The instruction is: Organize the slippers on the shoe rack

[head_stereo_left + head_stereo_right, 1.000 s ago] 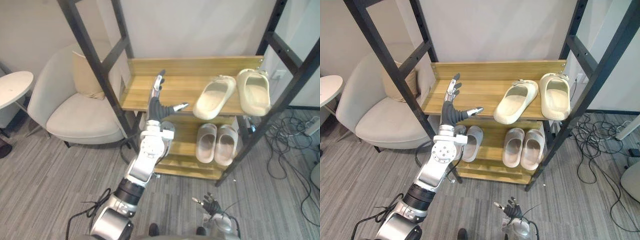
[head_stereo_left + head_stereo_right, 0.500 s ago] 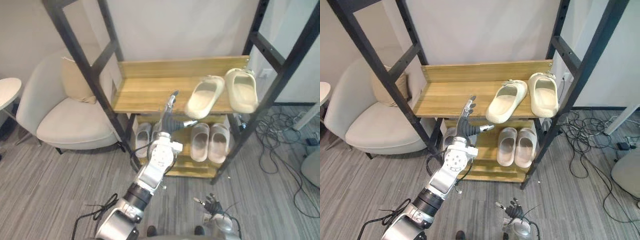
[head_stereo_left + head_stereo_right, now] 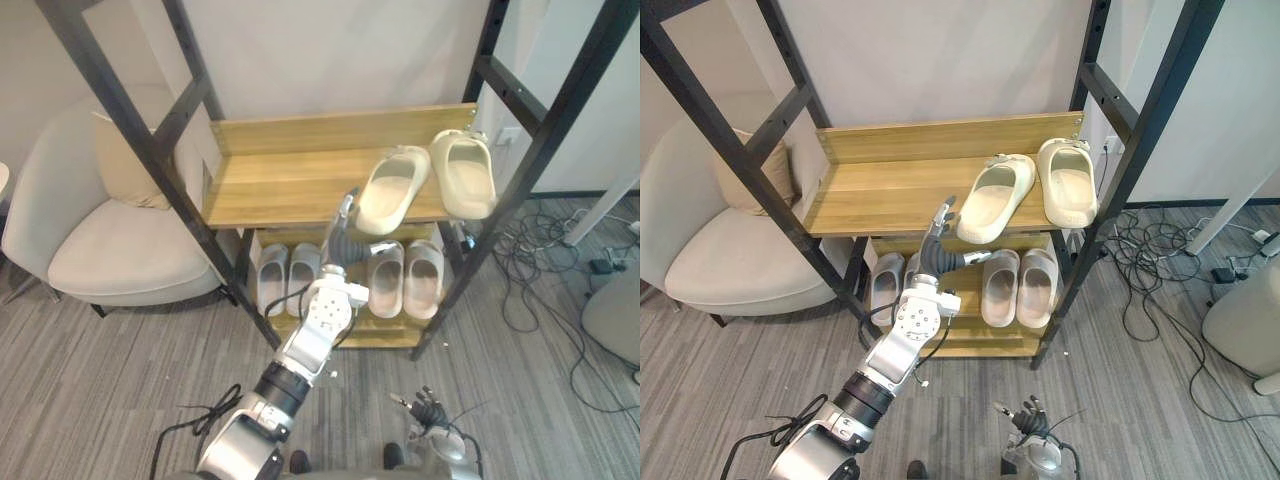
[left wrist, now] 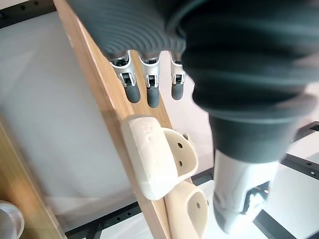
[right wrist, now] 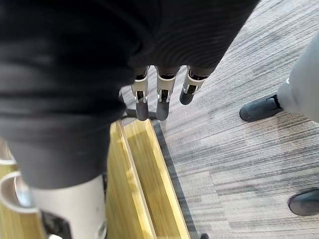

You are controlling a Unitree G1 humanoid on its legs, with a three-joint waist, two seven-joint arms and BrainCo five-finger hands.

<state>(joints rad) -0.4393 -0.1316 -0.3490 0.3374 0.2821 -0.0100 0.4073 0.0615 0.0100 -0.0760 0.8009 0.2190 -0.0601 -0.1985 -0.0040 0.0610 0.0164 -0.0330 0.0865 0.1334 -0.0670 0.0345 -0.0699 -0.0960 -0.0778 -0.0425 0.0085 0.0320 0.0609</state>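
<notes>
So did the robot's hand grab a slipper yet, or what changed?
Not yet. The left hand slid right along the top shelf toward the crooked cream slipper, fingers still straight, holding nothing. The view shifted too, since the camera moved. That slipper and its partner stayed put, and the right hand still hangs low.

Lower grey slippers (image 3: pixel 885 288) partly behind left hand (image 3: pixel 937 256); shoe rack (image 3: pixel 900 190) top out of frame.

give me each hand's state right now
Left hand: open, holding nothing, by the angled cream slipper.
Right hand: open, holding nothing, down low.
</notes>
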